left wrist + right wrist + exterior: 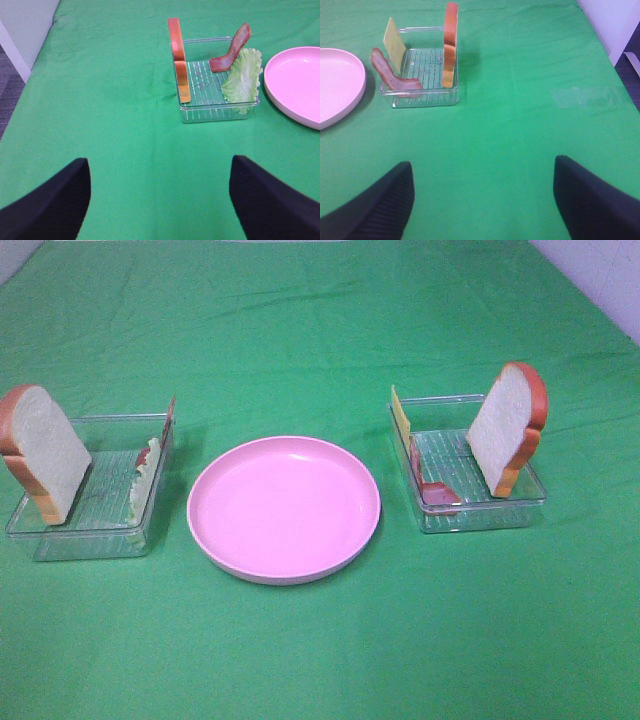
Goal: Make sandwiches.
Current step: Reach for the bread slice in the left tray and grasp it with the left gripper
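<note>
No sandwich is stacked; the parts stand in two clear trays. The left tray [60, 530] holds an upright bread slice [42, 450], pale lettuce [147, 470] and a bacon strip [231, 50]. The right tray [480, 515] holds a bread slice [508, 425], a yellow cheese slice [400, 412] and bacon [438, 492]. My left gripper [160, 162] is open and empty, well short of its tray [220, 112]. Over bare cloth my right gripper [482, 164] is also open, far from its tray [425, 97]. Neither gripper shows in the exterior view.
A round pink plate [284, 506] lies empty between the two trays on the green cloth [320, 330]. The table's edges and the floor show at the far sides of the wrist views.
</note>
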